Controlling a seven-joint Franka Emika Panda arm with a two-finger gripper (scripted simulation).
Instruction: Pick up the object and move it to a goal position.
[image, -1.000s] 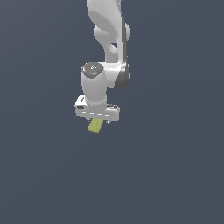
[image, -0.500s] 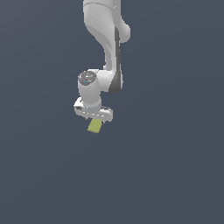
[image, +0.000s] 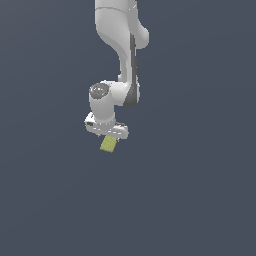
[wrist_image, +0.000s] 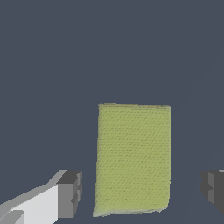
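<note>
The object (image: 108, 144) is a small flat yellow-green block with a fine texture, lying on the dark grey floor. In the exterior view my white gripper (image: 106, 132) hangs right above it, and the block's near end sticks out below the hand. The wrist view shows the block (wrist_image: 133, 157) lying between my two grey fingertips, one fingertip (wrist_image: 70, 194) on each side. A gap shows on both sides of the block, wider on one side. The gripper (wrist_image: 142, 192) is open and straddles the block without touching it.
The plain dark grey floor (image: 200, 200) fills both views. No other object, container or goal marker shows.
The arm has leaned toward the exterior view's left and the hand has come down a little over the block. The block has not moved.
</note>
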